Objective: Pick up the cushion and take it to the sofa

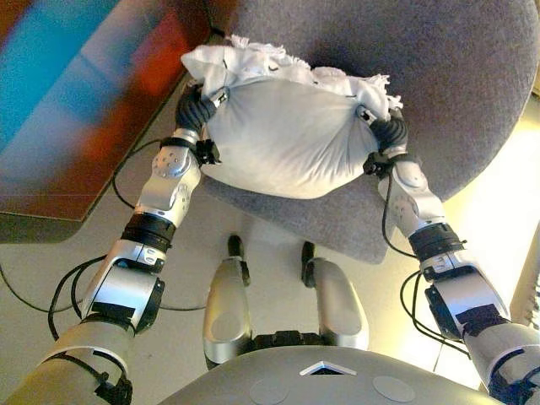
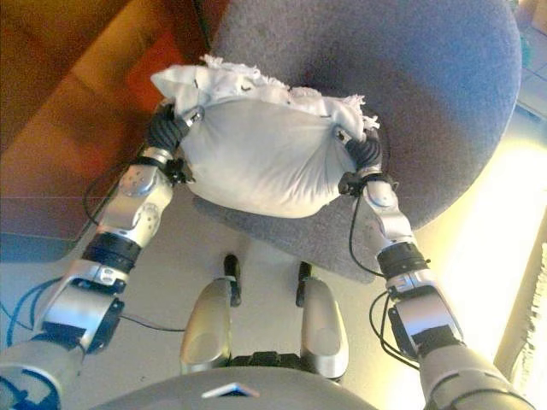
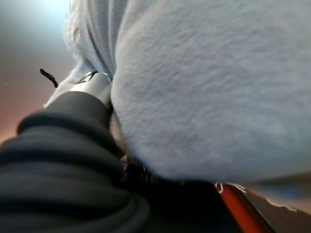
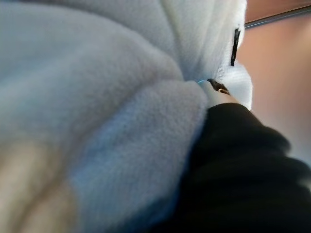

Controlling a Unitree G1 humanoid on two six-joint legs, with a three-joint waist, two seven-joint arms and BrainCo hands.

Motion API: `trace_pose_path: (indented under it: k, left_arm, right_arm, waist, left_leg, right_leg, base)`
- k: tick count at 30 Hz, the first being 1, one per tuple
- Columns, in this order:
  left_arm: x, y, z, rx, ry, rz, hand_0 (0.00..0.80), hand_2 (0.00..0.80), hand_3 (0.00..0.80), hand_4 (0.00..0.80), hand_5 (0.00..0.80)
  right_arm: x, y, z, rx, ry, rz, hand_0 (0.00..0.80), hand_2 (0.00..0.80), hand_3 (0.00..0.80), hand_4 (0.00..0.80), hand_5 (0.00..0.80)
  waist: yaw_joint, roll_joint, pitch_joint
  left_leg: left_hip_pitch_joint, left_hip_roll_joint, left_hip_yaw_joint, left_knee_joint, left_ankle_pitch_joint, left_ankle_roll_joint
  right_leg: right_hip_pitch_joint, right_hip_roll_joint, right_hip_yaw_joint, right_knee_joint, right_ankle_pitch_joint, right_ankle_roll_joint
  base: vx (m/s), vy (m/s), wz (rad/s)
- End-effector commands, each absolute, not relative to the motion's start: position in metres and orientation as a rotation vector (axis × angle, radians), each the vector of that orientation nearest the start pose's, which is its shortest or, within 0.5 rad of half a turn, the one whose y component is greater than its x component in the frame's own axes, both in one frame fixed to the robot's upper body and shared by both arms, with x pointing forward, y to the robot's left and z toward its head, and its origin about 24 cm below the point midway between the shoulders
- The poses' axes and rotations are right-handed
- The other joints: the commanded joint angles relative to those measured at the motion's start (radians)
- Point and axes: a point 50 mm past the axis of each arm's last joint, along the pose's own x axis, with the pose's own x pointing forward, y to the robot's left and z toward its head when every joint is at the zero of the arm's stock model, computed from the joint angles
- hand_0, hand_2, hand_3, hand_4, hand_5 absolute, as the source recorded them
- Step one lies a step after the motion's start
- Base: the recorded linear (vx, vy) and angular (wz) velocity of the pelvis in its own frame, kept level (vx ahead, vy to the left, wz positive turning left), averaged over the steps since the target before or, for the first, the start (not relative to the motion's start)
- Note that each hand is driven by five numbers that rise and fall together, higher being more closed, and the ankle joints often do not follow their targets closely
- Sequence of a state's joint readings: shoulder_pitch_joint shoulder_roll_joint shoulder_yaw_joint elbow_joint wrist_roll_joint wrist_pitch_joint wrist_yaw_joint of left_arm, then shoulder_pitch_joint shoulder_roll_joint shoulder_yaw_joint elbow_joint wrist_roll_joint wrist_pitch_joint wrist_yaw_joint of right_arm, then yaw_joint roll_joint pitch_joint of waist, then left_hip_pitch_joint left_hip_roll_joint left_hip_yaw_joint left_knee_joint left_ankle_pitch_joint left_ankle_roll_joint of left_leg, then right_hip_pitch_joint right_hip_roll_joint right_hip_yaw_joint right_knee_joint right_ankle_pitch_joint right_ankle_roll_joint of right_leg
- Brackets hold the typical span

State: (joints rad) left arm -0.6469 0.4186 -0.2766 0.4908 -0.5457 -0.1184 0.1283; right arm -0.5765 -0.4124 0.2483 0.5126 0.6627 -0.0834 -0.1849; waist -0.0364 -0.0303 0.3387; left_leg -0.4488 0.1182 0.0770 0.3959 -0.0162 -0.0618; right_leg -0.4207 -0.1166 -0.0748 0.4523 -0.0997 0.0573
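Note:
I hold a white, soft cushion [image 1: 287, 143] between both hands, lifted in front of me above a grey seat. My left hand [image 1: 196, 108] grips its left end and my right hand [image 1: 390, 135] grips its right end; the cloth bunches up where each hand digs in. A frayed white edge runs along the cushion's far side. In the left wrist view the cushion [image 3: 218, 87] fills the picture past a silver finger [image 3: 91, 86]. In the right wrist view the cushion [image 4: 87, 97] presses against that hand's dark cover. Most of both hands' fingers are buried in the cloth.
A round grey upholstered seat [image 1: 447, 93] lies straight ahead under and beyond the cushion. An orange-brown glossy panel stands at the left. Pale floor [image 1: 270, 228] shows below the seat's near edge.

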Motion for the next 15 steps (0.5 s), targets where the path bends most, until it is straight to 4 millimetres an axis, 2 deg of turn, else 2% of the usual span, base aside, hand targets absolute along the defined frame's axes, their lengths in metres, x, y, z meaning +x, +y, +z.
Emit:
trace_pose_path:
  k: [1,8,15]
  left_arm:
    - [0.365,0.123,0.154,-0.076,-0.263,-0.203,0.800,0.800,0.800,0.800,0.800]
    - [0.375,0.098,0.170,-0.159,-0.211,-0.248,0.800,0.800,0.800,0.800,0.800]
    - [0.368,0.071,0.175,-0.164,-0.194,-0.289,0.800,0.800,0.800,0.800,0.800]
  right_arm:
    - [0.371,-0.181,0.189,0.263,-0.369,0.019,0.800,0.800,0.800,0.800,0.800]
    - [0.388,-0.206,0.218,0.310,-0.362,-0.059,0.800,0.800,0.800,0.800,0.800]
    - [0.397,-0.236,0.233,0.254,-0.323,-0.196,0.800,0.800,0.800,0.800,0.800]
  waist:
    - [0.012,-0.021,-0.028]
    - [0.024,-0.035,-0.021]
    - [0.056,-0.072,-0.026]
  left_leg:
    - [-0.013,0.006,-0.031,0.107,-0.097,-0.033]
    - [-0.039,-0.003,-0.050,0.069,-0.065,-0.044]
    - [-0.032,0.005,-0.073,0.025,-0.043,-0.056]
  right_leg:
    - [0.041,-0.072,0.027,-0.090,0.079,0.068]
    - [0.032,-0.063,0.015,-0.104,0.076,0.069]
    - [0.090,-0.047,-0.015,-0.163,0.078,0.073]
  base:
    - [0.039,0.011,0.03]
    - [0.024,-0.027,0.10]
    - [0.090,-0.103,0.15]
